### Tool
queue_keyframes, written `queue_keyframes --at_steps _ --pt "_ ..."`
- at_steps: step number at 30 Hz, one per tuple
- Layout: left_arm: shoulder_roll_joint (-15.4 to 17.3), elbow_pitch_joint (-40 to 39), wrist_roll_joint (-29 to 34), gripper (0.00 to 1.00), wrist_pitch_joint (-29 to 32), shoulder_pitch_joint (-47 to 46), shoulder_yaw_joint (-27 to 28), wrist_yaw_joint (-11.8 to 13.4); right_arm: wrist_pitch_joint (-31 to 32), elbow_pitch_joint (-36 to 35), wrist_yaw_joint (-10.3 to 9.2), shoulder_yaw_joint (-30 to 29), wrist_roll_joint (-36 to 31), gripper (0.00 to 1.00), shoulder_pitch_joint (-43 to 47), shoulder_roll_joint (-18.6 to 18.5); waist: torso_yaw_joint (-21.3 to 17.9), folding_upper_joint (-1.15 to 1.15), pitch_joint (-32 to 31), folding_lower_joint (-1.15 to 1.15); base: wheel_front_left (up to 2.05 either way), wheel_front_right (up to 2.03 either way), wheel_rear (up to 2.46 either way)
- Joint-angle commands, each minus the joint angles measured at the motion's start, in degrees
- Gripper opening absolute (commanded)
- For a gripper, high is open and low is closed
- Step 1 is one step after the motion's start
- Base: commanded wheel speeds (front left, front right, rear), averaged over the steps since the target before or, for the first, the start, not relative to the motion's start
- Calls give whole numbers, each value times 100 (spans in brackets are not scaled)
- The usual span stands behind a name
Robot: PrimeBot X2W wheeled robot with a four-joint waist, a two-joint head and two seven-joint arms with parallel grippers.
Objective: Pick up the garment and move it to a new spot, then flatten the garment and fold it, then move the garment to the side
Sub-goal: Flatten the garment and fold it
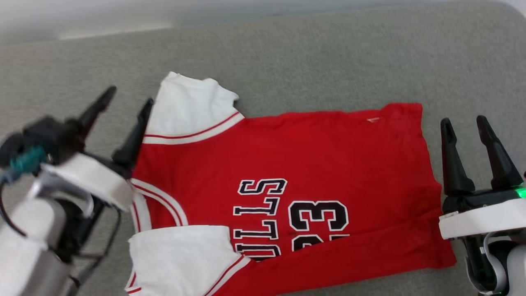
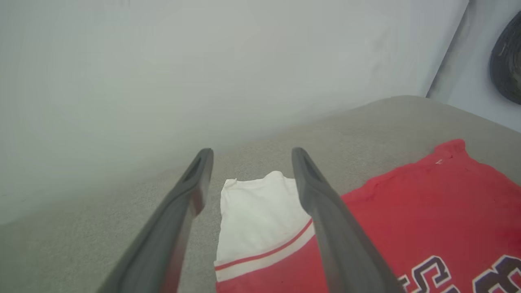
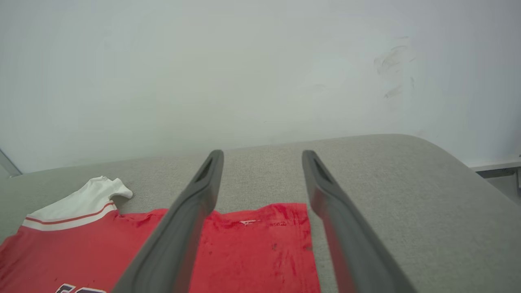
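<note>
The garment (image 1: 312,164), a red jersey with white sleeves, black "BULLS" lettering and the number 23, lies spread on a grey cushioned surface, collar to the left, hem to the right. Its near long edge is folded up over the lower part of the lettering. My left gripper (image 1: 128,95) hovers open at the collar end beside the far white sleeve (image 2: 256,211), holding nothing. My right gripper (image 1: 465,122) stands open just right of the hem (image 3: 281,228), also holding nothing. The near sleeve (image 1: 181,259) lies folded inward at the bottom left.
The grey cushion (image 1: 312,57) extends beyond the garment on the far side and to the right, ending at a pale wall (image 3: 244,69). A dark round object (image 2: 506,61) shows at the left wrist view's right edge.
</note>
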Motion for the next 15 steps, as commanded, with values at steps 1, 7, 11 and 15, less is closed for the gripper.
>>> queue_keyframes --at_steps 1,7,11,15 --pt "144 95 -32 100 230 -261 1 -83 -47 6 -2 53 13 100 -111 46 -275 0 340 0 0 0 0" --pt "573 603 -416 100 1792 -1651 -131 -387 -216 117 -2 178 -8 100 -310 136 -627 0 816 0 0 0 0" --pt "717 991 -732 100 3096 -2419 -320 -413 -303 228 -2 224 46 100 -383 202 -784 0 1027 0 0 0 0" --pt "763 1401 -889 100 4389 -3035 -555 -313 -365 332 -2 355 79 100 -452 243 -910 0 1210 0 0 0 0"
